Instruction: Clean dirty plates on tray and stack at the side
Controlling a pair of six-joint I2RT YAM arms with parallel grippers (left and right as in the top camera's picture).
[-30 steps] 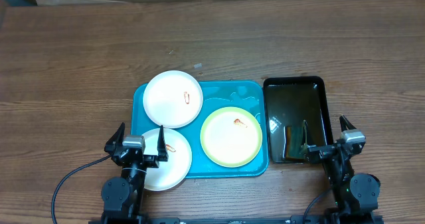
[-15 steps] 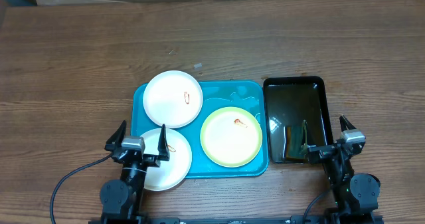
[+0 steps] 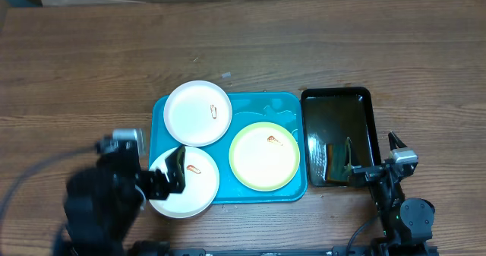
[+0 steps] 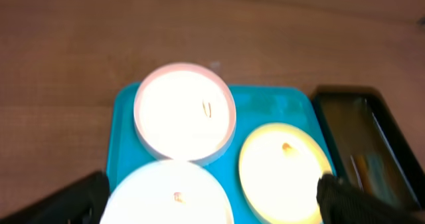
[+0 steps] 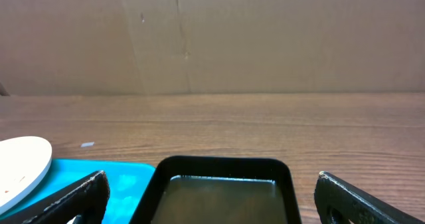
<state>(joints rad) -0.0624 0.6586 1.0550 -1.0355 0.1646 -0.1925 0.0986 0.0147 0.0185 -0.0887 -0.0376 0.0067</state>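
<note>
Plates [image 3: 197, 112], 3 of them, lie on the blue tray [image 3: 285, 104]. Left gripper [image 4: 212, 204] hangs wide open above them, holding nothing. Right gripper [image 5: 212, 201] is wide open too, empty.

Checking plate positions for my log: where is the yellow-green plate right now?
Overhead, the yellow-green plate lies in the right half of the turquoise tray, beside the black tray.

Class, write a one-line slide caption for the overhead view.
Three smeared plates on a blue tray, black tray alongside, all jaws open.
</note>
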